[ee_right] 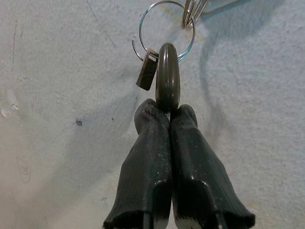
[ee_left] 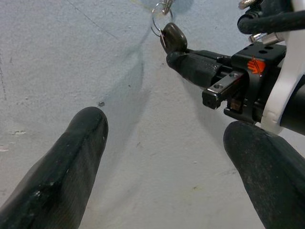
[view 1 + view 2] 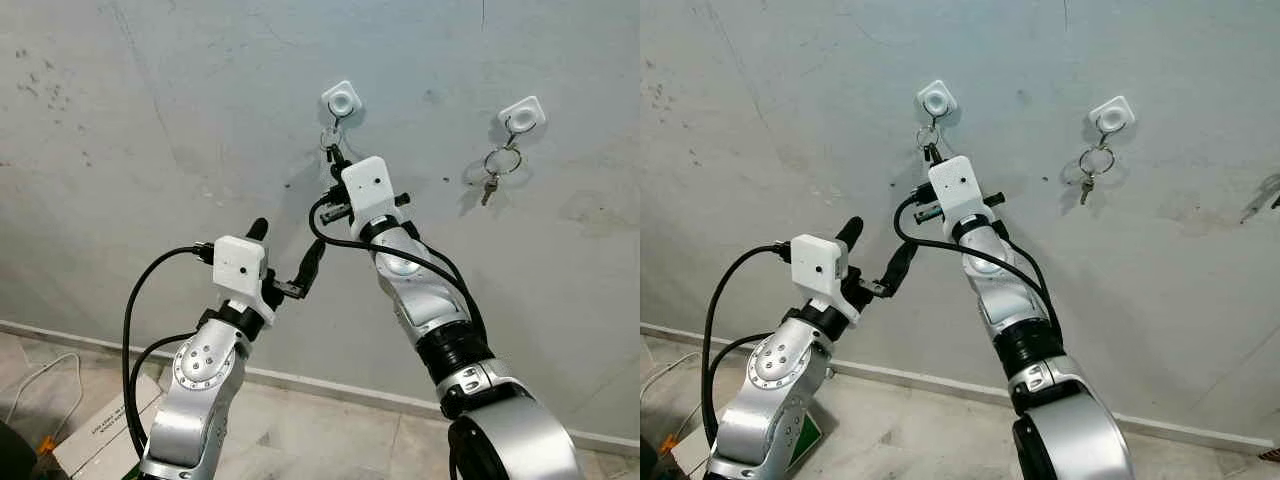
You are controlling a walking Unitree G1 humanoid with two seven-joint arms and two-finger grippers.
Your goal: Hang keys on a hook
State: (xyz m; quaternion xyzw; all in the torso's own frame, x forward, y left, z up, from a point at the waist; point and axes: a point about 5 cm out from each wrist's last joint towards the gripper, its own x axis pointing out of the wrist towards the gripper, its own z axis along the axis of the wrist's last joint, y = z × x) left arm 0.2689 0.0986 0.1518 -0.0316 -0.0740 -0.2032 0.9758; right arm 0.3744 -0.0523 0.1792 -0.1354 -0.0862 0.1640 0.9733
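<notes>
Two white hooks are fixed to the grey wall. From the right hook [image 3: 522, 115] a key ring with keys [image 3: 497, 168] hangs free. My right gripper [image 3: 335, 160] is raised just under the left hook [image 3: 342, 100]. It is shut on the dark head of a key [image 1: 167, 76], and the key's silver ring [image 1: 164, 28] is threaded over the hook's wire [image 1: 190, 12]. A small metal tag [image 1: 147, 69] dangles from the ring. My left gripper [image 3: 285, 250] is held up lower and to the left, open and holding nothing, its fingers [image 2: 62, 162] pointing at the wall.
Below runs a baseboard [image 3: 300, 382] and a tiled floor. A cardboard box [image 3: 100, 430] and a white cable [image 3: 40, 380] lie on the floor at lower left. Bare wall lies between and around the hooks.
</notes>
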